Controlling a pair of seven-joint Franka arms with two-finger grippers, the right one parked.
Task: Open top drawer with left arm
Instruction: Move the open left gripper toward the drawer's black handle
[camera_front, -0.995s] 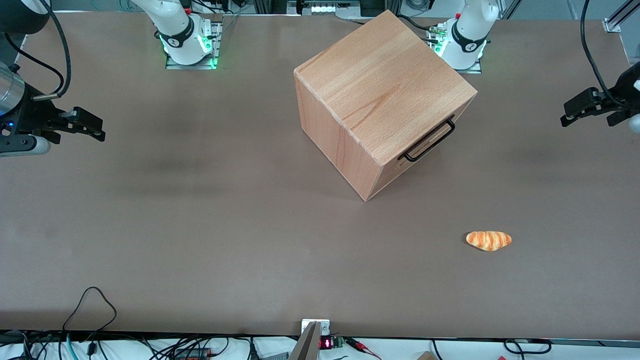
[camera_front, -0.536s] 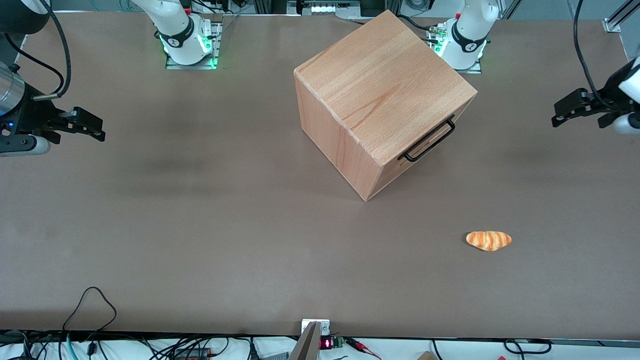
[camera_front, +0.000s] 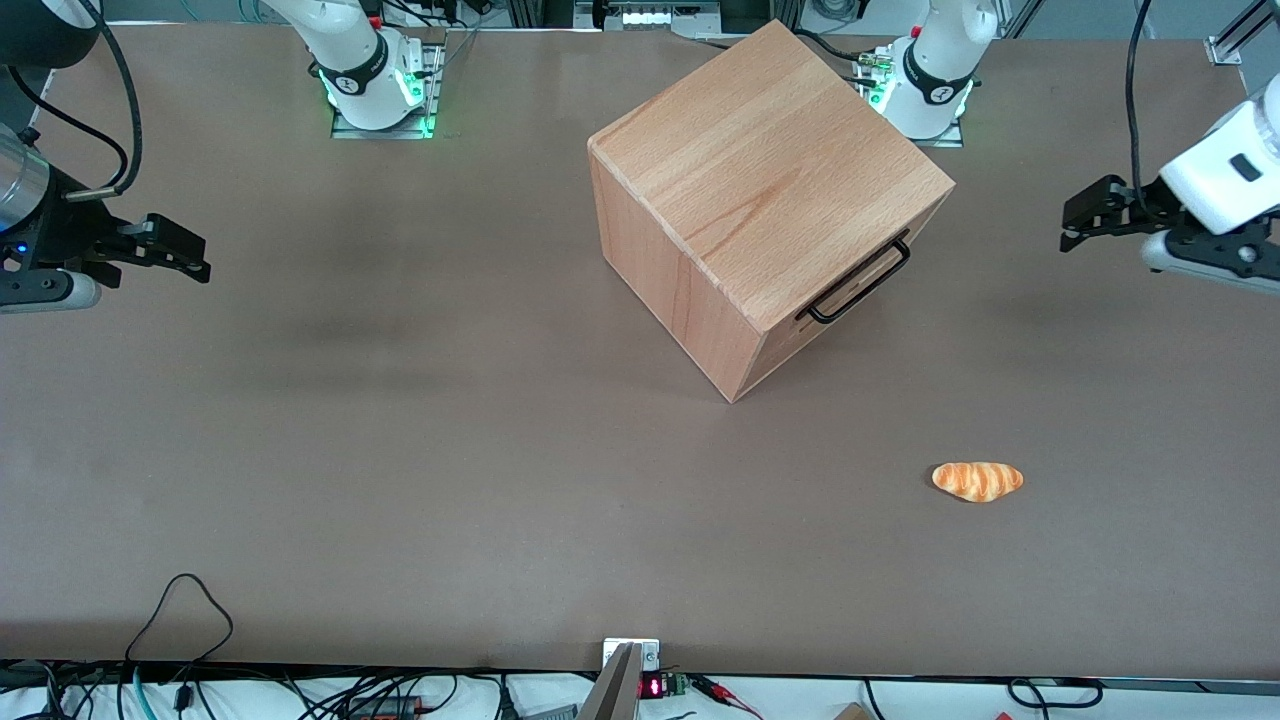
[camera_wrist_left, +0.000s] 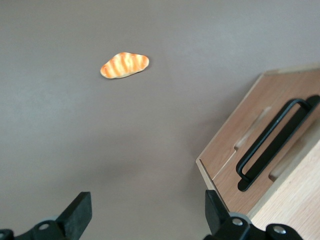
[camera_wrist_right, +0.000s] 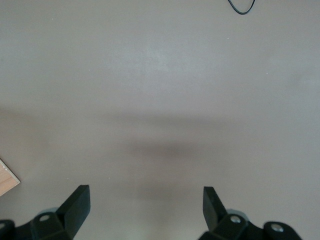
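Note:
The beech cube cabinet (camera_front: 760, 170) stands in the middle of the table, turned at an angle. Its top drawer (camera_front: 862, 268) sits flush and closed just under the cabinet top, with a long black bar handle (camera_front: 860, 283). My left arm's gripper (camera_front: 1075, 222) hovers above the table toward the working arm's end, in front of the drawer and well apart from the handle. In the left wrist view the gripper (camera_wrist_left: 147, 204) is open with nothing between its fingers, and the top drawer (camera_wrist_left: 229, 188) and its handle (camera_wrist_left: 272, 142) show ahead.
A small orange striped bread roll (camera_front: 977, 481) lies on the brown table (camera_front: 400, 450), nearer the front camera than the cabinet; the left wrist view also shows the roll (camera_wrist_left: 124, 65). Cables run along the table's front edge.
The left arm's gripper has moved in from the table's end toward the cabinet, more of its white wrist now showing. The drawer and the roll have not moved.

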